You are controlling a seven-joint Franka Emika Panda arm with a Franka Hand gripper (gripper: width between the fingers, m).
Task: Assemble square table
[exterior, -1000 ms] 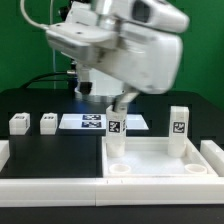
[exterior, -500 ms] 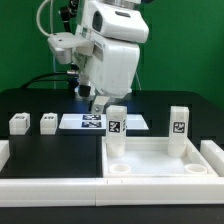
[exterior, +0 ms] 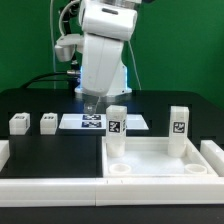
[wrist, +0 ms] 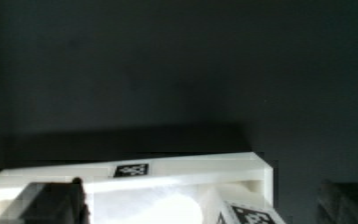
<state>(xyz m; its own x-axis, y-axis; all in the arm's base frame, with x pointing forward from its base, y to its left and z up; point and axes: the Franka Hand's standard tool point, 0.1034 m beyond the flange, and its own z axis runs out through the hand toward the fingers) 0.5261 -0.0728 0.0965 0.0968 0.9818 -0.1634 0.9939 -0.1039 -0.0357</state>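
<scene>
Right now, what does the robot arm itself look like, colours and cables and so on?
The arm is glossy white with rounded, bulky shells. Dark cables loop behind it. The gripper underneath is white too; its fingers look grey.

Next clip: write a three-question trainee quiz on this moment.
1. How many legs stand upright in the top?
2. True or false: the gripper holds a leg.
3. Where are the two loose legs? A) on the marker board; B) at the exterior view's left of the marker board; C) in the top.
Key: 1. two; 2. false, it is open above the scene; 3. B.
</scene>
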